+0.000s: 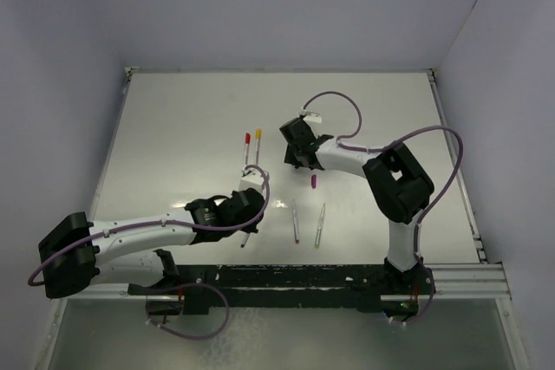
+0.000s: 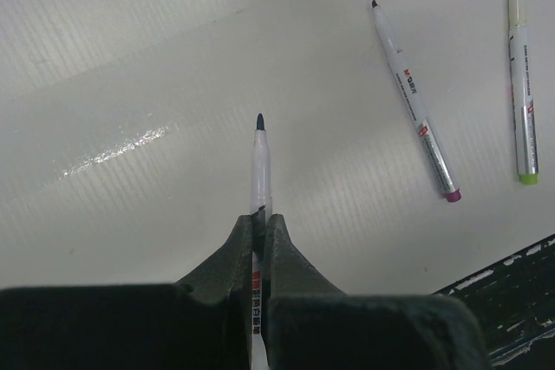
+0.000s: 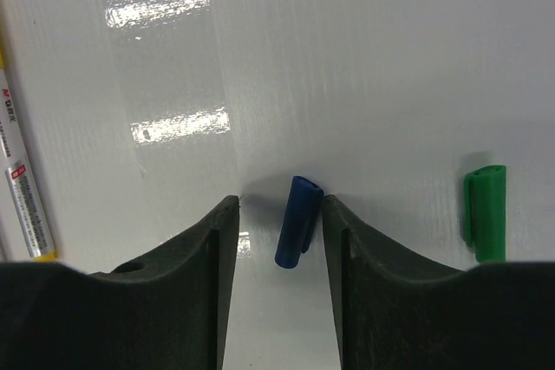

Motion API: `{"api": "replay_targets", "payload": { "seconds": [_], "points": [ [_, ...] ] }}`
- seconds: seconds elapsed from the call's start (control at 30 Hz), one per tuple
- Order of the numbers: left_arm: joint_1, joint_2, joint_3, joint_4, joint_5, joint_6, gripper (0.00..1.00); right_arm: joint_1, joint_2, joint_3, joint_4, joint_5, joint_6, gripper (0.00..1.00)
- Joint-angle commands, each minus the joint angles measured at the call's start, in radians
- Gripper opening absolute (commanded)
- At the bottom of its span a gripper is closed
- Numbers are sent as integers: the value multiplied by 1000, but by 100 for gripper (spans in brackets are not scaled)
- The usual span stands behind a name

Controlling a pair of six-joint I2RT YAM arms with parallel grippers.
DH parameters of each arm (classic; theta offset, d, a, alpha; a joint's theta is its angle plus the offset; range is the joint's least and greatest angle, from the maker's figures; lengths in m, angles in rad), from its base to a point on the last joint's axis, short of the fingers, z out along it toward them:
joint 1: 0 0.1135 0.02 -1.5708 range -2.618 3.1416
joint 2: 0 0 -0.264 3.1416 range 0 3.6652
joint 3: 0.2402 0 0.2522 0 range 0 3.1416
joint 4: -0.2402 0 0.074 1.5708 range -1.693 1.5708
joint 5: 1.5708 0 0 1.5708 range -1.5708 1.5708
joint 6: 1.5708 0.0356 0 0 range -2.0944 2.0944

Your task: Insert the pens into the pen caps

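My left gripper (image 2: 261, 218) (image 1: 250, 205) is shut on a pale pen (image 2: 260, 166), whose dark tip sticks out ahead over the table. A blue pen cap (image 3: 297, 223) lies on the table between the jaws of my right gripper (image 3: 279, 205) (image 1: 297, 155). This gripper is open: its right finger (image 3: 334, 214) touches the cap and a gap remains on the left. A green cap (image 3: 484, 212) lies just to the right. A purple cap (image 1: 314, 182) lies nearer the middle. Two uncapped pens (image 2: 416, 101) (image 2: 523, 75) lie side by side.
Two pens with a red cap (image 1: 247, 149) and a yellow cap (image 1: 257, 145) lie left of my right gripper. The black mounting rail (image 1: 347, 279) runs along the near edge. Grey walls close in the white table (image 1: 173, 127) on three sides.
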Motion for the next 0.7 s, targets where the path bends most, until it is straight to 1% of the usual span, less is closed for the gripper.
{"api": "replay_targets", "payload": {
  "seconds": [0.0, 0.1, 0.27, 0.47, 0.57, 0.67],
  "points": [
    [-3, -12, -1, 42, -8, 14, 0, 3, 56, 10, -123, 42, 21, 43],
    [-2, -12, 0, 42, -9, 14, 0, 8, 61, -5, -137, 51, 20, 40],
    [-3, -15, -1, 42, -13, 9, 0, 19, 65, -28, -164, 80, 24, 39],
    [-2, -22, 0, 39, -20, 4, 0, 37, 109, -19, -218, 109, 12, 37],
    [-2, -27, 0, 35, -25, -1, 0, 43, 125, -24, -214, 98, 1, 30],
    [-2, -37, -3, 30, -29, -6, 0, 45, 132, -28, -192, 71, -19, 17]
  ]
}}
